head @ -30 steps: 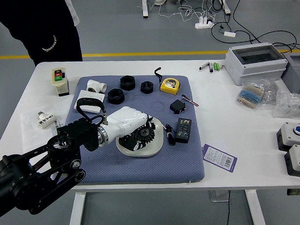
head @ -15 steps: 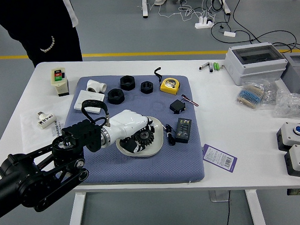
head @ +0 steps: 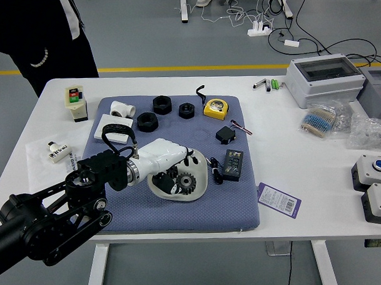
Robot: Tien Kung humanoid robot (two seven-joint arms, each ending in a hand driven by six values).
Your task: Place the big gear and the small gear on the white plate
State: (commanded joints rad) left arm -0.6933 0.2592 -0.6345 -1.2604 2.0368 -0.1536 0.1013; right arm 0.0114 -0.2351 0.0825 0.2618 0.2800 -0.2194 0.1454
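Gear (head: 186, 182) on white plate (head: 201, 176), left robot hand (head: 156, 157) open
Looks stiff, fairly light; we'd pinch it edge to edge.

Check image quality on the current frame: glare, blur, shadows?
Head view: light looks even, no obvious motion blur; the left hand's white shell is near blown out and blends toward the white plate; its black fingers are hard to separate from dark areas beside the gear; small glints on the clear plastic bag; fine print on the purple-edged card unreadable.
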